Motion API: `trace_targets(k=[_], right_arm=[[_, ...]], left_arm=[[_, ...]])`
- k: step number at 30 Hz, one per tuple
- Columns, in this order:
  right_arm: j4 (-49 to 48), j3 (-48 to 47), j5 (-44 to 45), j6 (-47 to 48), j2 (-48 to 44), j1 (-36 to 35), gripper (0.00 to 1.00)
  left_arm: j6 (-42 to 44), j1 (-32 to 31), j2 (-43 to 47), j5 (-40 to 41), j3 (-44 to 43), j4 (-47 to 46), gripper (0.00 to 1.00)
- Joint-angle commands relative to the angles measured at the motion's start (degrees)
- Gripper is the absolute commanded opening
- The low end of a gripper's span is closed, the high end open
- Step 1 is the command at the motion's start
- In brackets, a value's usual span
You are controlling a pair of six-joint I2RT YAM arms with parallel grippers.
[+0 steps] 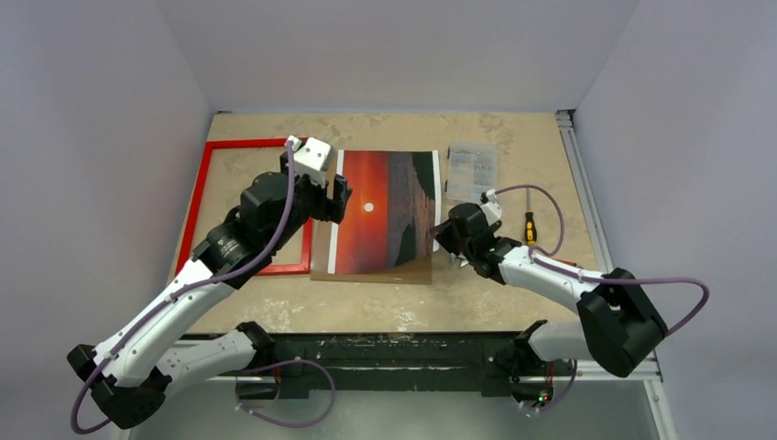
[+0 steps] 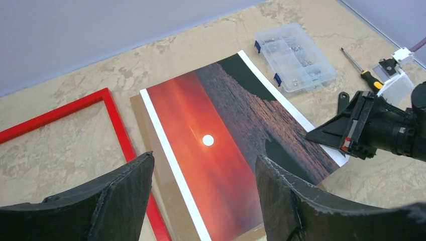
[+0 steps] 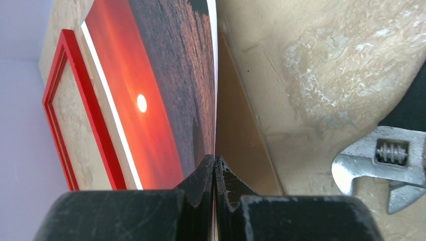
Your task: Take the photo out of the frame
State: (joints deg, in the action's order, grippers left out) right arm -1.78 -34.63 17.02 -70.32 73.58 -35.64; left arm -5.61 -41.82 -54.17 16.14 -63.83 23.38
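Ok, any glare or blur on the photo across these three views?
Top external: soft even light, photo sharp, no glare. Left wrist: photo crisp; only the fingers of the open left tool, close to the lens, look dark and soft. Right wrist: photo nearly edge-on, heavily foreshortened, pinched in the right tool.

The table (image 1: 385,128) has a beige marbled top. On it lie the red frame (image 1: 252,143) at the left, just beside it a brown board (image 1: 366,275) carrying the photo (image 1: 366,234), then a clear parts box (image 1: 472,170), a screwdriver (image 1: 530,227) and a grey wrench (image 3: 382,160).
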Motion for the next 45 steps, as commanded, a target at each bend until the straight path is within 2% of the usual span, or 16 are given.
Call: trace_targets(k=[1,14,26,38,40,42,45], right_arm=[[-2.14,-3.69,4.22,-2.24,2.31,-2.14,0.0],[-4.9,-2.78,5.33,-2.18,5.97,-7.2,0.0],[-6.13,-1.03,5.22,-0.57,7.46,-8.41,0.0],[-4.11,-1.37,2.15,8.16,5.96,-8.29,0.0],[-1.93,-3.13,1.98,10.46,6.53,-8.24,0.16],[4.07,-6.82,2.41,12.39,7.75,-7.98,0.41],[16.57,-13.15,4.67,15.09,9.37,-7.61,0.64]], left_arm=[[-1.73,0.67,-0.34,-1.96,-0.3,-1.84,0.71],[-2.91,1.97,-1.81,-4.31,-0.59,-1.66,0.7],[-3.44,2.27,-1.99,-5.32,-0.59,-1.54,0.7],[-3.8,2.21,-2.46,-6.01,-0.62,-1.4,0.69],[-3.72,2.27,-2.69,-5.97,-0.6,-1.4,0.69],[-3.67,2.27,-2.99,-5.8,-0.59,-1.4,0.69],[-3.6,2.27,-3.5,-5.64,-0.55,-1.34,0.69]])
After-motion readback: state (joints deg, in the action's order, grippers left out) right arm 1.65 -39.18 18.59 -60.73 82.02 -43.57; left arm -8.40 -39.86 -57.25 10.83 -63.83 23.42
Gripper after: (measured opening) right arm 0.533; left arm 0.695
